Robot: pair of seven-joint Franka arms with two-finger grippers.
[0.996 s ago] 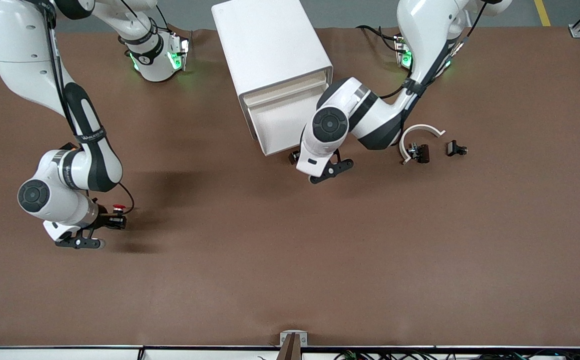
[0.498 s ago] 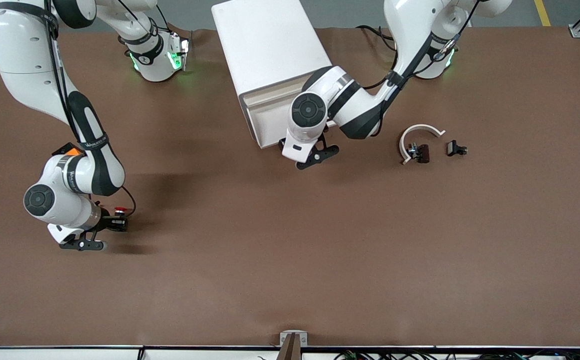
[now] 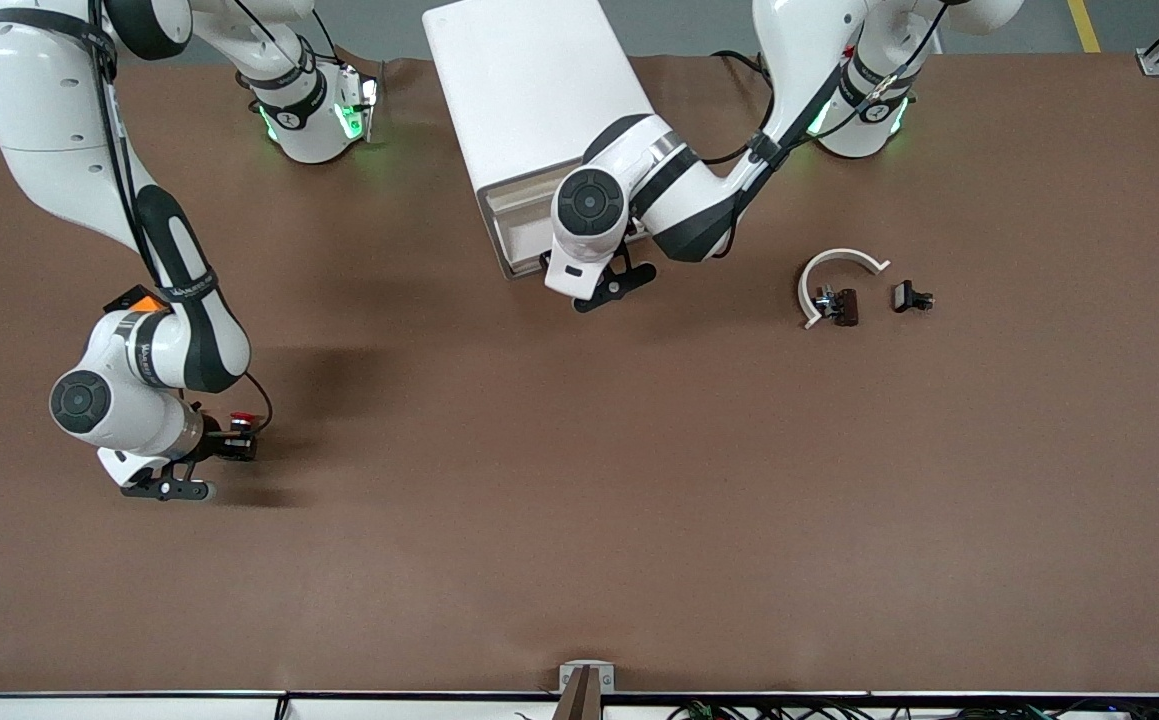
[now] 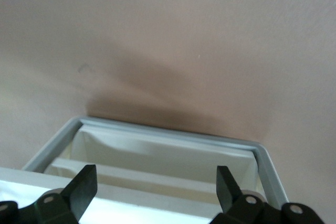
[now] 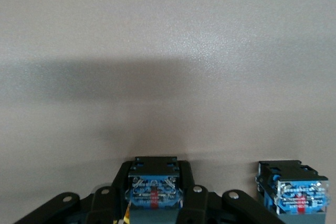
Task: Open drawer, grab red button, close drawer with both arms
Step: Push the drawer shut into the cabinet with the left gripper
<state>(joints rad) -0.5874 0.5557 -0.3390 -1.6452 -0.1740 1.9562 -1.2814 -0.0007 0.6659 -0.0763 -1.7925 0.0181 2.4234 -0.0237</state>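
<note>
Low over the table, right tool (image 3: 224, 447) grips the button (image 3: 238, 418).

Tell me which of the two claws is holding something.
The right claw: it is shut on the red-capped button near the right arm's end of the table. The left claw is open and empty at the drawer.

You have the drawer (image 3: 519, 215), the uppermost one of a big white boxy cabinet, pulled only slightly out, its shallow cream-white inside (image 4: 168, 156) showing beneath the left gripper (image 3: 579, 285), whose black fingers (image 4: 84, 184) stand spread apart over the drawer's front edge. The button (image 3: 237, 418), tiny with a round red cap on a black body, sits clamped in the right gripper (image 3: 229, 445), low over the brown table toward the right arm's end.
</note>
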